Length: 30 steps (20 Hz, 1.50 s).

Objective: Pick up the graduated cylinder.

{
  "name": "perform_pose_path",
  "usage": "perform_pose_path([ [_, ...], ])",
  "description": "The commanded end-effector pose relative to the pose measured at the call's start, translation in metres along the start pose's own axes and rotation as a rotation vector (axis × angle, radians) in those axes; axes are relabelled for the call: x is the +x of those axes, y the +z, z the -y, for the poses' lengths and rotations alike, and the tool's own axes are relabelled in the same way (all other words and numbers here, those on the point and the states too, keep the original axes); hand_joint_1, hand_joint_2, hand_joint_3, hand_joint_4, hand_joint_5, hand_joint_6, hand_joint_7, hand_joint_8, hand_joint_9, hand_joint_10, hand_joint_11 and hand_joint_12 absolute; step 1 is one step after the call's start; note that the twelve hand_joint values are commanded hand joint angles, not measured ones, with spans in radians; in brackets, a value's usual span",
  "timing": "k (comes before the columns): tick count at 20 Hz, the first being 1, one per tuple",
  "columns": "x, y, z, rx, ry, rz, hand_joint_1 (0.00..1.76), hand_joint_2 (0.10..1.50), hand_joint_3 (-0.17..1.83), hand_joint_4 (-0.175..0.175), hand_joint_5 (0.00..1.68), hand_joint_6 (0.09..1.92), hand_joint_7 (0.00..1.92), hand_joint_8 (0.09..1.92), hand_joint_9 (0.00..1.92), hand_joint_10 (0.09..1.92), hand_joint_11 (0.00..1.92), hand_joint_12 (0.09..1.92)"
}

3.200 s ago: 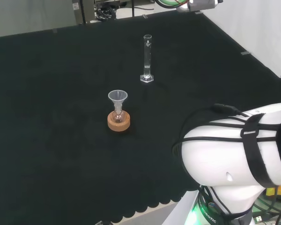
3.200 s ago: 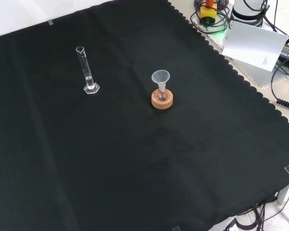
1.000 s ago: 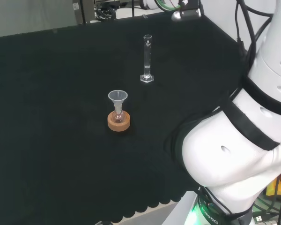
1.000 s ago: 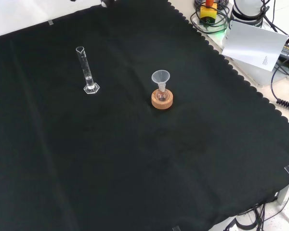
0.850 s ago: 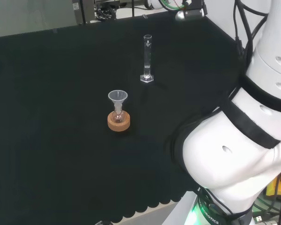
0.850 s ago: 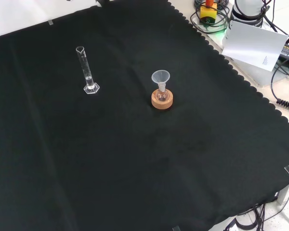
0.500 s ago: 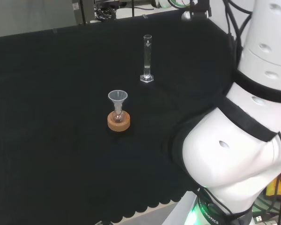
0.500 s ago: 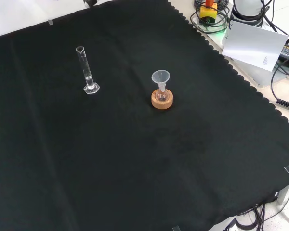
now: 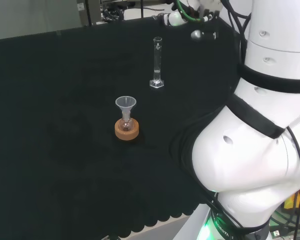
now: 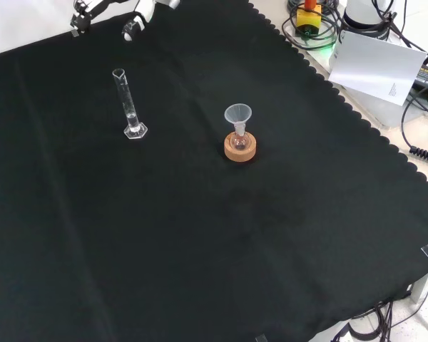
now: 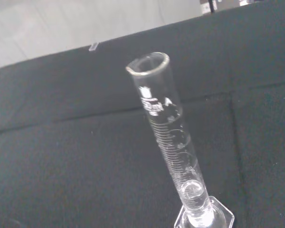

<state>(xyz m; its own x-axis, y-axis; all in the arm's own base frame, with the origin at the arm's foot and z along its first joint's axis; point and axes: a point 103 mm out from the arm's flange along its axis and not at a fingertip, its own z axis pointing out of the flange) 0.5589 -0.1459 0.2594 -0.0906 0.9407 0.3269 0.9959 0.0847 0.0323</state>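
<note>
Reaching is all you have so far: the hand (image 10: 132, 21) hovers beyond the graduated cylinder (image 10: 129, 104), fingers apart and touching nothing, while it stands upright on the black cloth (image 10: 200, 242), closing and coming down.

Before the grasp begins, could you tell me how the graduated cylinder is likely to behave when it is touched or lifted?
The graduated cylinder is tall and thin on a small base, so a sideways nudge could probably tip it. It looks like clear, smooth glass, likely rigid, slippery and breakable. It appears nearly empty, so probably light.
</note>
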Motion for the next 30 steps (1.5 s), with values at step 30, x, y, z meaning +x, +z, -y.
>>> perform_pose_path([
  [30,-0.056,0.139,-0.020,-0.092,-0.247,-0.518,0.92,0.68,0.56,-0.061,0.44,0.09,0.29,0.66,0.53,0.59,0.32,1.32],
])
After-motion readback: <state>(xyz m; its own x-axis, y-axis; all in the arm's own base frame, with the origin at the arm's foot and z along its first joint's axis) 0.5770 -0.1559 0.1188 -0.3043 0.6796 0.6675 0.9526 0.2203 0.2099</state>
